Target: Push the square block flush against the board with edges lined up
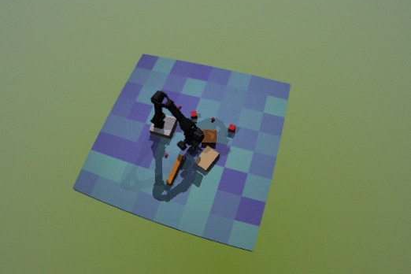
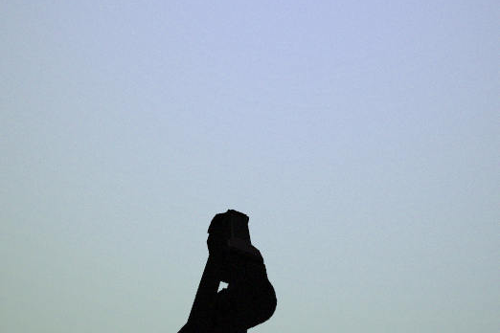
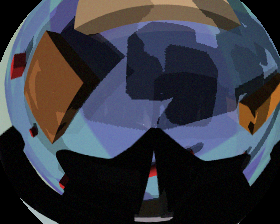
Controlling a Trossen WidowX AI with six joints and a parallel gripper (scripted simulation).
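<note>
The brown square block (image 1: 209,136) (image 3: 53,82) lies flat beside the tan board (image 1: 207,158) (image 3: 156,11). They are turned at an angle to each other, with no whole side flush. One board corner points at the block's near side; I cannot tell whether it touches. My gripper (image 1: 194,145) (image 3: 155,132) is slightly open and empty, with a narrow gap between its fingertips in the wrist view. It is left of the block and above left of the board in the top view, where the fingertips are hard to make out. The wrist view cuts off much of the board.
A long orange bar (image 1: 175,170) (image 3: 261,105) lies left of the board. Small red cubes lie around, including one (image 1: 194,114) behind the gripper, one (image 1: 231,127) right of the block and a tiny one (image 1: 166,154) near the bar. The exterior view shows only part of the dark arm.
</note>
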